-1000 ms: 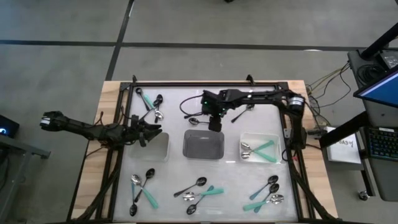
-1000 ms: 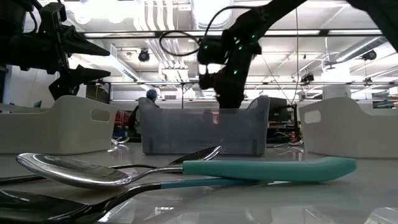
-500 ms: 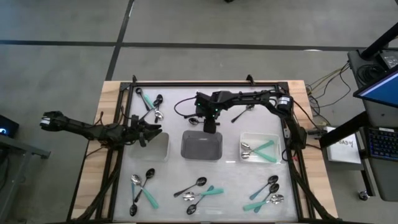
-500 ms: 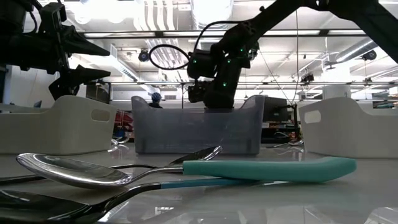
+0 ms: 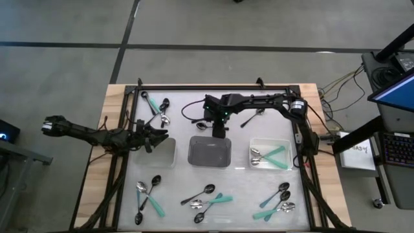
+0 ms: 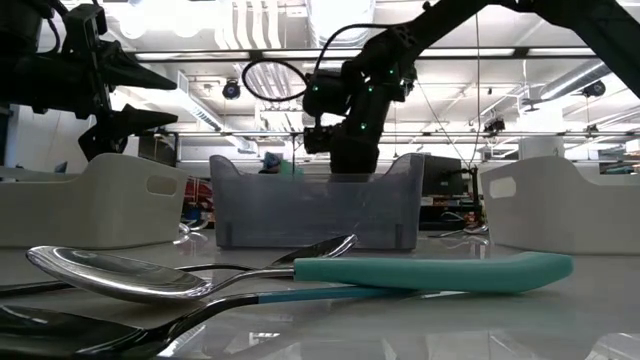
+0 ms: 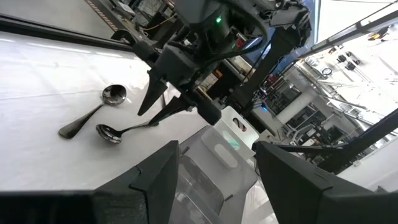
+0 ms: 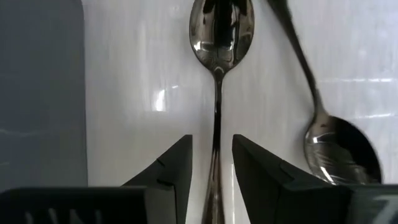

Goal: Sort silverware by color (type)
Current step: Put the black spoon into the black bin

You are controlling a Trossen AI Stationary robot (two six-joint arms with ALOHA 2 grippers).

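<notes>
White bench surface: right end effector (image 8: 212,163) straddles the handle of a silver spoon (image 8: 219,37) near the far edge, fingers partly open, gripping nothing yet. Risk: closing may pinch off-centre, skidding it into the neighbouring spoon (image 8: 336,149). Left end effector (image 5: 155,136) waits half open.

Left arm lying across the 9 o'clock side of the table, stretched toward the middle, left gripper (image 5: 155,137) up off the surface with fingers half open. Right arm coming in from 3 o'clock, folded back across the far edge toward 12 o'clock, wrist bent so it points straight down. Right gripper (image 5: 220,133) low near the tabletop, just past centre toward 12 o'clock, fingers (image 8: 177,171) partly apart and straddling a thin spoon handle (image 8: 217,118), not quite pinched.
</notes>
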